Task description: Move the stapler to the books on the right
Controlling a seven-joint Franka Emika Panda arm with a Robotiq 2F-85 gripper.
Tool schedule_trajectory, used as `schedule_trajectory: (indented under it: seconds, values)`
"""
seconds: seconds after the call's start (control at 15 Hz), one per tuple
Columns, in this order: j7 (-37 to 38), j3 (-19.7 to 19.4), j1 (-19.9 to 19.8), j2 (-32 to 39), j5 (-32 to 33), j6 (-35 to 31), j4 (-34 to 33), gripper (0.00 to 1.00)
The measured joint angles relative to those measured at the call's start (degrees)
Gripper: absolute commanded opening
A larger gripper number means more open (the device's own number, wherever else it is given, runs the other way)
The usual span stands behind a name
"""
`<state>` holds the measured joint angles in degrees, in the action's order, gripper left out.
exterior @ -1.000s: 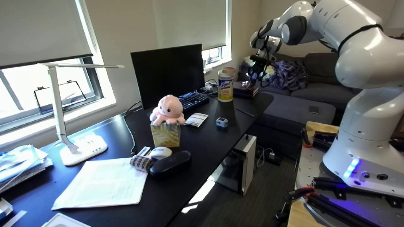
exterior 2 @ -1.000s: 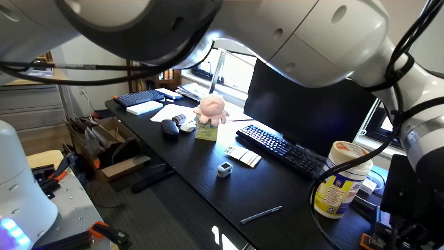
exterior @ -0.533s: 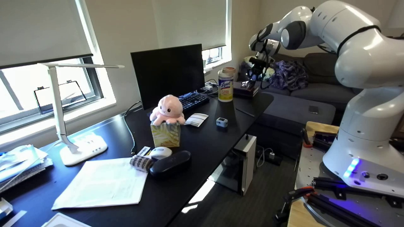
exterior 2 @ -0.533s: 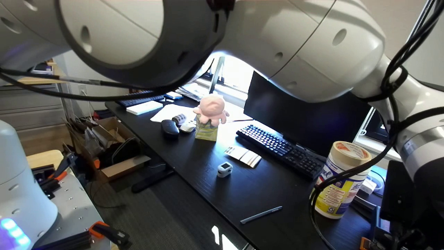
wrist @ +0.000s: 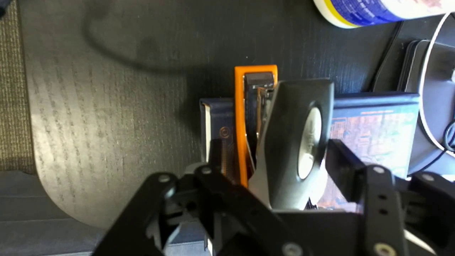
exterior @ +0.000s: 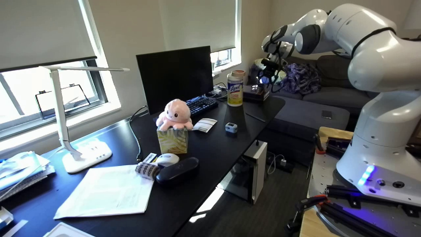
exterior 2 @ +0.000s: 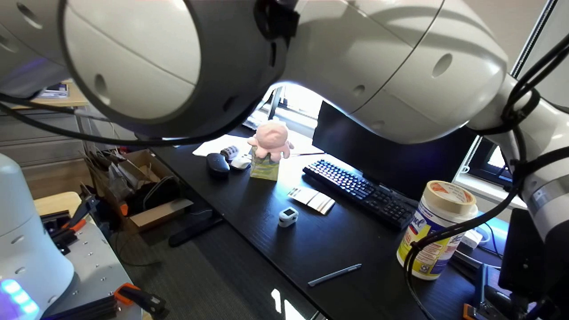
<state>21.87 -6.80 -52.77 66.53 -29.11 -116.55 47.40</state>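
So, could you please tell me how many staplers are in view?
1: the stapler lies across the books, its orange end past their edge, beneath the open gripper in the wrist view. Another could be hidden behind the arm in an exterior view.

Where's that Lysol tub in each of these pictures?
In an exterior view: tub, right of centre, just right of the monitor.
In an exterior view: tub, lower right.
Wrist view: tub, top right corner, partly cut off.
Shared landmark: the books, near the tub each time.
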Motion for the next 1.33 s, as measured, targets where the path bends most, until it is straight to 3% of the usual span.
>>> schedule_trajectory:
  seconds: [0.47, 0.73, 0.93, 1.33]
  values:
    - [-0.17, 0.46, -0.35, -0.66, -1.56, -2.20, -0.95, 1.00]
    - [-1.34, 3.83, -1.73, -3.55, -7.79, -1.79, 0.30, 1.00]
    - [-4.83, 6.70, -3.32, -9.48, -12.32, -0.85, 5.98, 1.00]
    - [-9.82, 6.79, -2.85, -20.94, -13.15, -0.80, 21.37, 1.00]
